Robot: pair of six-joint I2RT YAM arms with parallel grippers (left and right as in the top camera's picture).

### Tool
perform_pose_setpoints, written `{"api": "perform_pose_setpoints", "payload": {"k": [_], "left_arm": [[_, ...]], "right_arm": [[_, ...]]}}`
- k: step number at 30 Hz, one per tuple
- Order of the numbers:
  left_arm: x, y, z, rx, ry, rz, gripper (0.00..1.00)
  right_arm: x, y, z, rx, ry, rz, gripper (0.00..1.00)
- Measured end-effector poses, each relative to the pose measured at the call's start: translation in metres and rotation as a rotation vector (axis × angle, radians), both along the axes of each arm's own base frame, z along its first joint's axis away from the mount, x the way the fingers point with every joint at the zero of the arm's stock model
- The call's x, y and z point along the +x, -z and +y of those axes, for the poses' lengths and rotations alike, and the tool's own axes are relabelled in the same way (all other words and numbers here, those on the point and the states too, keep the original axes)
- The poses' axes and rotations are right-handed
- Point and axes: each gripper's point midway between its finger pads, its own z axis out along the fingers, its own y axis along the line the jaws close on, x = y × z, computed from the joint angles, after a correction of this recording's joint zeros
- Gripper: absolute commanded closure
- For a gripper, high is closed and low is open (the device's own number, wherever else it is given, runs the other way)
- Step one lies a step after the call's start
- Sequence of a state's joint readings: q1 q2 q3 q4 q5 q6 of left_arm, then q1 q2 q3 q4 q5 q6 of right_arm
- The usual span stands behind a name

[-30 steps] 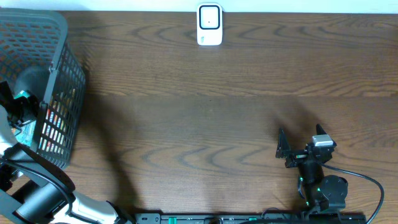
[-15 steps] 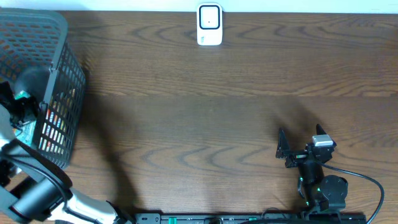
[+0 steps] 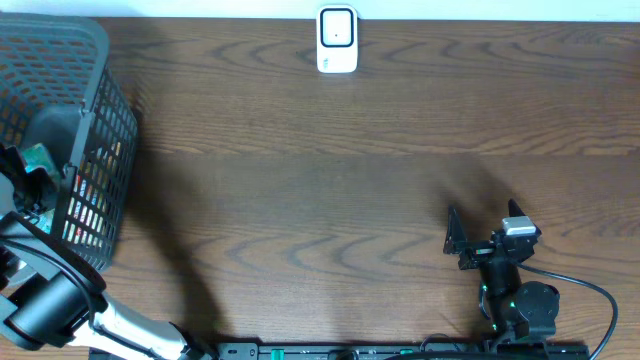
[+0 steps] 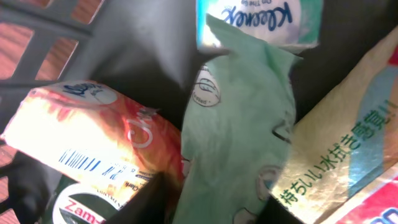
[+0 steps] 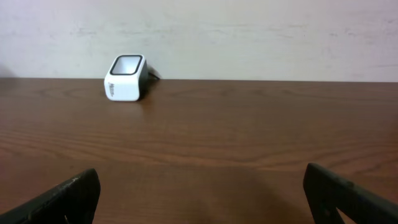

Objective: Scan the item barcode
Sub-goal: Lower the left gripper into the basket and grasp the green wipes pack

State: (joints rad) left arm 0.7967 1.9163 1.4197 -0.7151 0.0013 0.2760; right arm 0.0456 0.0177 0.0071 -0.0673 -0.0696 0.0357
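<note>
- Green soft pack (image 4: 239,130), which I take to be the item to scan, is lying slantwise among other goods inside the grey mesh basket (image 3: 95,60) at the table's left end.
- It is leaning over an orange tissue pack (image 4: 93,143), over the edge of a Kleenex pack (image 4: 258,18) and against a yellow bag with Japanese print (image 4: 336,143); that crowding is probably why the arm is reaching straight down from above.
- Left gripper (image 4: 214,199) is sitting over the pack's lower end, its dark fingers (image 4: 155,202) pressing in on either side, so it appears to be pinching the pack across its narrow width.
- No barcode is showing on the green face, so the code is likely lying on the hidden side and the pack may be needing a turn before scanning.
- White barcode scanner (image 3: 337,40) is standing at the far edge of the table (image 3: 300,180), well apart from the basket, its window facing the arms.
- Right gripper (image 5: 202,199) is waiting raised at the near edge, jaws spread wide and holding nothing, looking towards the scanner.
</note>
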Motion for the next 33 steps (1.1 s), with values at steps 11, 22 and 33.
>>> {"api": "perform_pose_setpoints", "payload": {"k": [11,22,33], "left_arm": [[0.007,-0.09,0.002,0.122,-0.145,-0.235,0.85],[0.049,-0.233,-0.052,0.052,-0.03,-0.808,0.93],[0.026,-0.311,-0.089,0.018,-0.108,-1.037,0.27]], "right_arm": [[0.0,0.0,0.0,0.0,0.0,0.0,0.01],[0.0,0.0,0.0,0.0,0.0,0.0,0.01],[0.0,0.0,0.0,0.0,0.0,0.0,0.01]]}}
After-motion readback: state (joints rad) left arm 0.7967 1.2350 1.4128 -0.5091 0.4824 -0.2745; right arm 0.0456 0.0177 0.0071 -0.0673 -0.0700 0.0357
